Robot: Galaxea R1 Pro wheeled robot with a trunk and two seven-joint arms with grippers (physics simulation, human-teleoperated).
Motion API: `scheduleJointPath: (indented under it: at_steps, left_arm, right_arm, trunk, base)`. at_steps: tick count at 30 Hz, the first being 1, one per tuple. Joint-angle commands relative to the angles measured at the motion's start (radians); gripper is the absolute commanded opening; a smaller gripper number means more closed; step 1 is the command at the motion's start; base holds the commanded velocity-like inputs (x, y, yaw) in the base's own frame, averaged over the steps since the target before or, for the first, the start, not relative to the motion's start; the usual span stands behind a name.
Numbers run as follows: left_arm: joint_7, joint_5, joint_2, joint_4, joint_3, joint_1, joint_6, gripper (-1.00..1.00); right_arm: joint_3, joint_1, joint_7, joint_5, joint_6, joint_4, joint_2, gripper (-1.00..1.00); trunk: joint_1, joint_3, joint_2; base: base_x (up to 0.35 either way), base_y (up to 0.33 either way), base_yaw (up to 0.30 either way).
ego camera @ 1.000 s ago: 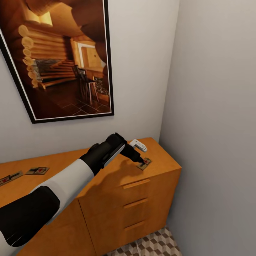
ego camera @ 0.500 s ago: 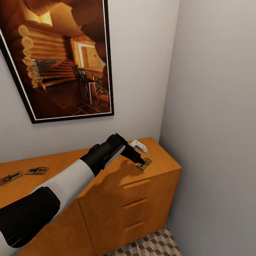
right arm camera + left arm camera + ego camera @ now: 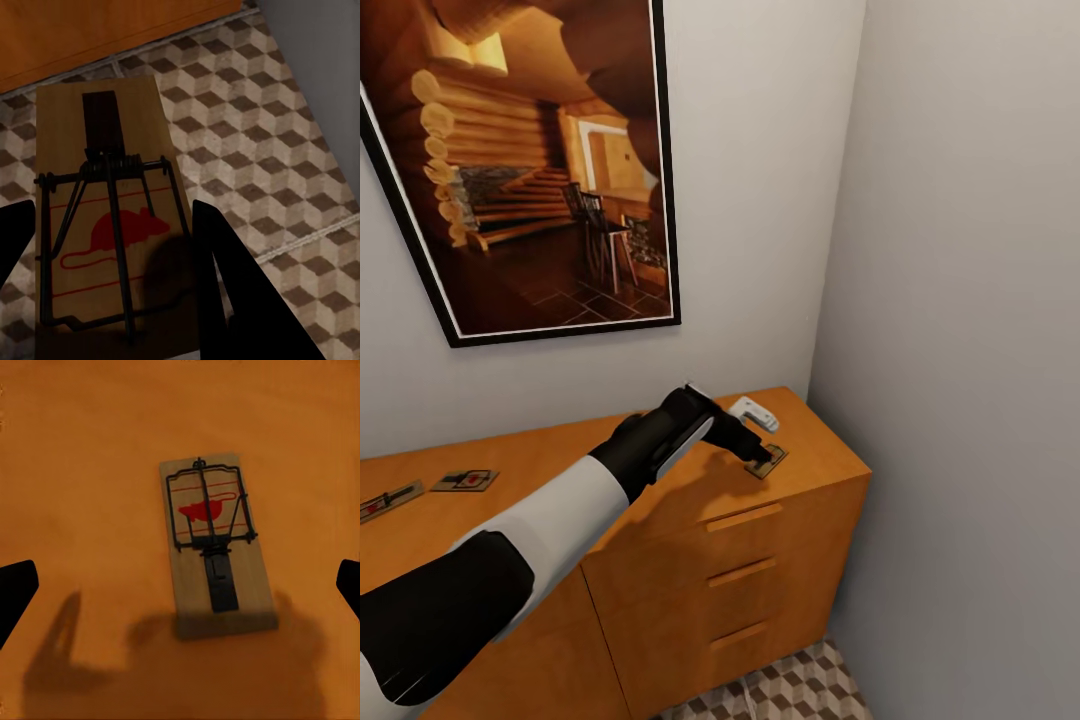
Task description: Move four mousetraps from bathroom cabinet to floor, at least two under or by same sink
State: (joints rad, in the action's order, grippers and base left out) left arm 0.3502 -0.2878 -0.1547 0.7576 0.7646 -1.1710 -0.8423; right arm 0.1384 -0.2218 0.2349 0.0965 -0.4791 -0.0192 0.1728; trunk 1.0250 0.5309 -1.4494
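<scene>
Reaching over the right end of the cabinet (image 3: 660, 520), the left gripper (image 3: 762, 458) hangs just above a mousetrap (image 3: 768, 460) lying flat on the wooden top. In the left wrist view that same trap (image 3: 214, 547) sits between the two dark fingertips (image 3: 15, 592), which stand wide apart at the frame's edges and touch nothing, so this trap is not yet grasped.

The right gripper (image 3: 112, 255) holds another mousetrap (image 3: 105, 247): its board fills the gap between the dark fingers (image 3: 232, 277), which press on its long edges, with the red mouse mark facing the camera. Beyond it lies the bathroom floor (image 3: 285, 127) with its cube-pattern tiles, and the orange-brown cabinet base runs along one edge. This trap appears to be carried above the floor rather than resting on it.

Farther out along the cabinet top, at its left end in the head view, two more mousetraps (image 3: 465, 480) (image 3: 388, 500) lie flat and well apart from the arm. A framed picture (image 3: 530, 170) of a log cabin interior hangs on the wall above.

By my reckoning the task is at an early stage: no trap shows on the tiles, one is in hand, one lies under the open left gripper, two wait untouched. No sink shows, so placement beside it remains to be done.
</scene>
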Motion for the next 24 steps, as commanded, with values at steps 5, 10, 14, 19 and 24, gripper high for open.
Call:
scheduleJointPath:
  at_steps: [5, 10, 14, 19, 24]
  left_arm:
    - [-0.120, -0.026, 0.001, -0.012, -0.001, 0.000, 0.026, 1.00]
    - [-0.247, -0.115, 0.001, -0.034, -0.002, 0.001, 0.056, 1.00]
    - [-0.403, -0.266, 0.000, -0.078, -0.001, 0.001, 0.128, 1.00]
    - [-0.477, -0.330, -0.003, -0.088, 0.004, 0.001, 0.149, 1.00]
    - [-0.488, -0.338, -0.005, -0.088, 0.027, 0.001, 0.152, 1.00]
  right_arm:
    - [0.009, -0.001, 0.001, 0.012, -0.004, 0.001, -0.001, -1.00]
    - [0.009, -0.001, 0.001, 0.012, -0.004, 0.001, -0.001, -1.00]
    - [0.009, -0.001, 0.001, 0.012, -0.004, 0.001, -0.001, -1.00]
    - [0.009, -0.001, 0.001, 0.012, -0.004, 0.001, -0.001, -1.00]
    - [0.009, -0.001, 0.001, 0.012, -0.004, 0.001, -0.001, -1.00]
  trunk:
    - [0.000, 0.001, -0.001]
    - [0.000, 0.001, -0.001]
    - [0.000, 0.001, -0.001]
    - [0.000, 0.001, -0.001]
    - [0.000, 0.001, -0.001]
  base:
    - [0.000, 0.000, 0.000]
    - [0.000, 0.000, 0.000]
    - [0.000, 0.000, 0.000]
    - [0.000, 0.000, 0.000]
    - [0.000, 0.000, 0.000]
